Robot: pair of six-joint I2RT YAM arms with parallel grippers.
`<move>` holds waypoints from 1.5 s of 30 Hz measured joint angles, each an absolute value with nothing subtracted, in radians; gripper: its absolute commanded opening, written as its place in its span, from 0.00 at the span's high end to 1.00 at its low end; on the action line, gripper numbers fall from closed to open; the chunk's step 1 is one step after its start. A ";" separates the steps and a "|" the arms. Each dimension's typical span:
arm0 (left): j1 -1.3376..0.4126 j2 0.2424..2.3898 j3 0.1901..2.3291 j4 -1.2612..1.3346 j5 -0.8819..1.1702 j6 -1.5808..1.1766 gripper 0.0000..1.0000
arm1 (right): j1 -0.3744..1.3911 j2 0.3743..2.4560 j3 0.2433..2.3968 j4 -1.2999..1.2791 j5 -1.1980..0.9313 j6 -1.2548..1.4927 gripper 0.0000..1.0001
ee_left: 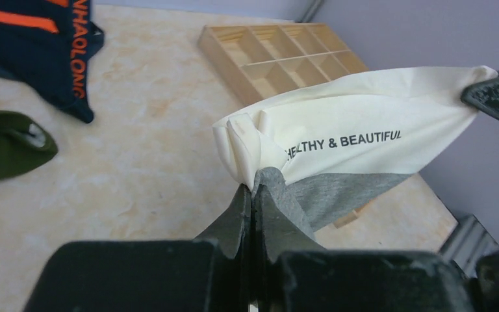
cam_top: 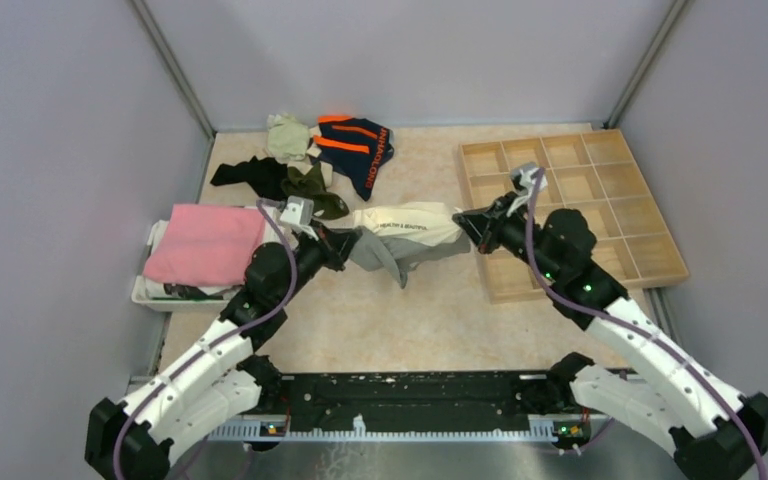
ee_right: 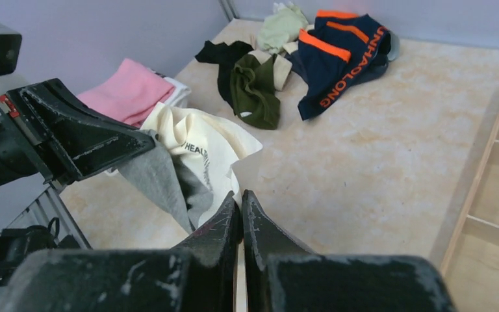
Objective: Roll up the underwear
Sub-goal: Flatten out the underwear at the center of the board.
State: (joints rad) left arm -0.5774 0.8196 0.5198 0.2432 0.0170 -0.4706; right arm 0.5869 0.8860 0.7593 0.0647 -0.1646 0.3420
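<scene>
Covering most of the top view, beige marbled table (cam_top: 390, 320). Wooden compartment tray (cam_top: 650, 250) lies flat on the right side, right arm crossing its near-left corner. Folded pink cloth (cam_top: 205, 245) at the left edge, on top of a white bin (cam_top: 148, 292). Loose pile of underwear at back left, on the table: navy pair with orange stripes and lettering (cam_top: 360, 150), olive pair (cam_top: 318, 195), black piece (cam_top: 245, 172), pale green piece (cam_top: 287, 135), overlapping each other. Grey underwear with cream waistband (cam_top: 405, 228), printed HEALTHY & BEAUTIFUL, is mid-table between the two arms. The waistband is pulled taut left to right and lifted off the surface, with the grey body hanging bunched below. Left gripper (cam_top: 352, 240) clenched on the left end of the waistband; cream and grey fabric bunch right at its tips in the left wrist view. Right gripper (cam_top: 463, 222) clenched on the right end, fingers pressed together, a corner of the cream fabric pinched, just beside the tray's left edge.
</scene>
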 measured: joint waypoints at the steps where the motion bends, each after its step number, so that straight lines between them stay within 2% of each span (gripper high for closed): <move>1: -0.577 0.786 0.505 0.257 0.047 -0.468 1.00 | 0.587 0.843 0.759 0.038 -0.169 0.336 1.00; 9: -0.577 0.597 0.449 0.259 0.313 -0.441 1.00 | 0.587 0.642 0.792 -0.212 -0.217 0.350 1.00; 15: -0.577 0.447 0.446 0.185 0.457 -0.455 0.96 | 0.587 0.568 0.825 -0.391 -0.295 0.438 1.00; 18: -0.578 0.408 0.399 0.173 0.432 -0.481 0.84 | 0.587 0.563 0.776 -0.400 -0.296 0.489 1.00; 20: -0.577 0.406 0.332 0.175 0.377 -0.499 0.69 | 0.587 0.577 0.697 -0.378 -0.262 0.513 1.00; 21: -0.577 0.416 0.278 0.191 0.329 -0.508 0.58 | 0.587 0.594 0.659 -0.364 -0.239 0.520 1.00; 25: -0.577 0.558 0.135 0.231 0.118 -0.533 0.39 | 0.587 0.773 0.522 -0.282 -0.096 0.528 1.00; 28: -0.577 0.721 0.150 0.224 -0.009 -0.531 0.31 | 0.587 0.933 0.484 -0.215 0.004 0.525 1.00; 32: -0.577 0.841 0.275 0.189 -0.103 -0.509 0.21 | 0.587 0.975 0.471 -0.142 0.065 0.524 1.00; 37: -0.577 0.863 0.382 0.231 -0.098 -0.447 0.12 | 0.587 0.957 0.471 -0.064 0.052 0.512 1.00; 45: -0.637 1.121 0.489 0.193 0.006 -0.366 0.12 | 0.587 0.862 0.463 0.039 -0.096 0.494 1.00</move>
